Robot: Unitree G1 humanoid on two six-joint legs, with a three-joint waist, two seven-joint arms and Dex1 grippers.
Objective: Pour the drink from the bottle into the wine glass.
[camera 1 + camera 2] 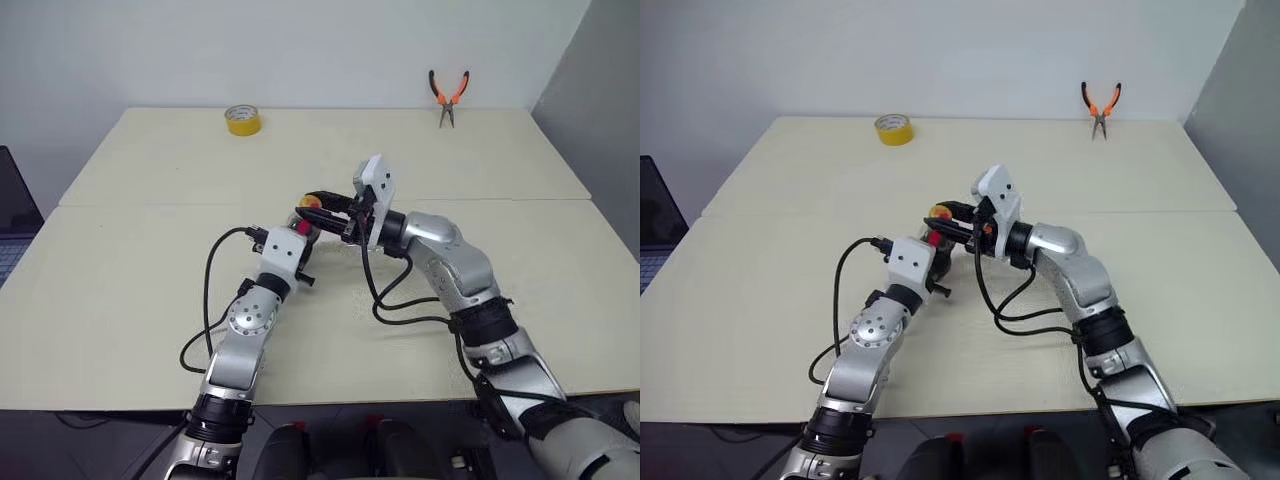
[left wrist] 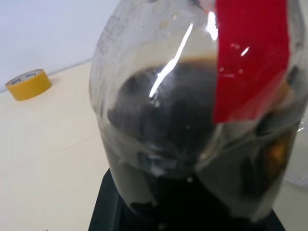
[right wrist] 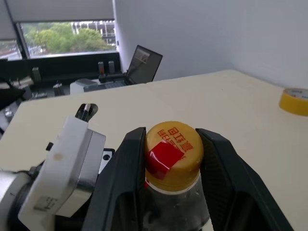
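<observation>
While left gripper (image 1: pixel 306 226) jaws clench bottle (image 2: pixel 192 125) body, right gripper (image 3: pixel 168 154) jaws grasp cap (image 3: pixel 172 151).

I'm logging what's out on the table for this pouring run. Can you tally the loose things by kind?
Bottle: 1
Roll of yellow tape: 1
Pliers: 1
Wine glass: 1
Total: 4
</observation>
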